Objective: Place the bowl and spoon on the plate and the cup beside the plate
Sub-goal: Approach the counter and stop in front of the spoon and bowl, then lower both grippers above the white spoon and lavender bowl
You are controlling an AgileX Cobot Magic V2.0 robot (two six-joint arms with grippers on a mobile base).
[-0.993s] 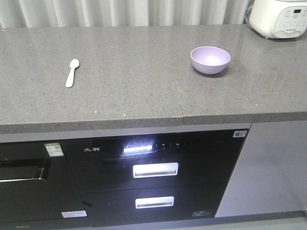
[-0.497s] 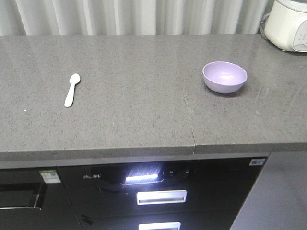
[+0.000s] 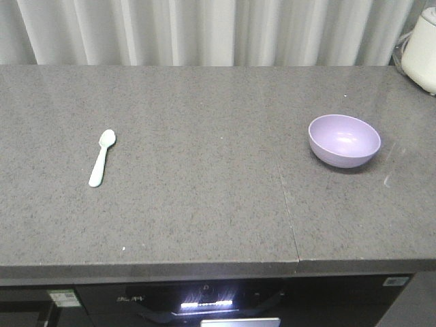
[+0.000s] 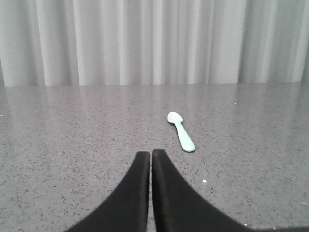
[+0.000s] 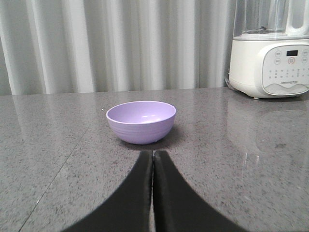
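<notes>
No text is legible; markings on the white appliance [image 5: 270, 67] and black cabinet front [image 3: 129, 301] seem too blurred.

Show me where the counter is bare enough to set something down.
The widest bare stretch of counter lies between the spoon and the bowl. Also free: left of the spoon. Tightest: the far right corner, between bowl and white appliance.

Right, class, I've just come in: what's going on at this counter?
Nothing is being handled yet. The left tool is shut and empty, pointing towards the spoon, which lies flat on the grey counter. The right tool is likewise shut and empty, facing the empty bowl, which stands upright further right. No plate or cup is in view, so nothing is arranged.
</notes>
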